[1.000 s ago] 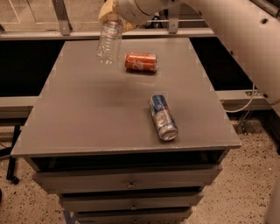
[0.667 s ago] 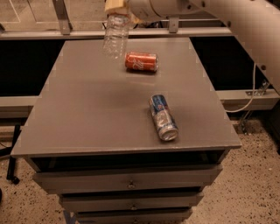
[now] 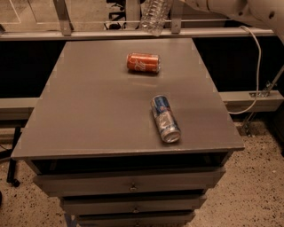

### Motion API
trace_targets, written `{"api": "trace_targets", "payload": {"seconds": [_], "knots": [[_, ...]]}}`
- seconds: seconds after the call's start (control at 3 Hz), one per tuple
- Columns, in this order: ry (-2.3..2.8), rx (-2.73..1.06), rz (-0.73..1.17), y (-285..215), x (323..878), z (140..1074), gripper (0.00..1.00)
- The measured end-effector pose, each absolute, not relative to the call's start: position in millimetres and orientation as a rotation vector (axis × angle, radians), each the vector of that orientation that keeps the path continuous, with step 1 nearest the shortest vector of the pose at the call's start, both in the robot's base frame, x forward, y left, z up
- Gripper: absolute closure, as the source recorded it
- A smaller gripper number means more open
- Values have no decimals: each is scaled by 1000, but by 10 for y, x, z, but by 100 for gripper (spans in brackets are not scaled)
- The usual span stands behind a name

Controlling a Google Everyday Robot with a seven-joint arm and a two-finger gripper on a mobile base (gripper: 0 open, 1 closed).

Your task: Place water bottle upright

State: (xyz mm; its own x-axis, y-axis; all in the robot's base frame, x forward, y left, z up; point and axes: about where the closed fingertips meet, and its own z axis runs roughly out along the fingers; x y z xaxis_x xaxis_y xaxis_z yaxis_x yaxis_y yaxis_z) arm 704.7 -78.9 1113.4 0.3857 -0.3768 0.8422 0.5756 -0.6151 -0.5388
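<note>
The water bottle (image 3: 155,15) is a clear ribbed plastic bottle. It hangs in the air above the far edge of the grey table (image 3: 97,106), base down and slightly tilted. Its upper part is cut off by the top of the view, so the cap and label are hidden. My gripper is out of view above the top edge, where the bottle's upper end goes. Only my white arm (image 3: 230,8) shows, at the top right.
An orange soda can (image 3: 143,62) lies on its side at the far middle of the table. A blue-and-silver can (image 3: 165,118) lies on its side at the near right. Drawers (image 3: 128,186) sit under the tabletop. A metal rail (image 3: 88,33) runs behind the table, and a white cable (image 3: 257,66) hangs at right.
The bottle has moved right and up toward the top of the view. The gripper that held its upper end has left the view. The cans have not moved.
</note>
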Motion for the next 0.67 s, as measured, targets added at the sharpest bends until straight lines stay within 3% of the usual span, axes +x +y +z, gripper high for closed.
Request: {"api": "trace_targets", "payload": {"seconds": [0.33,0.67], "knots": [[-282,-1780,-1623,-1209,7104,11285,100],[-373,-1801,-1725,-1272,7131,11293,100]]}}
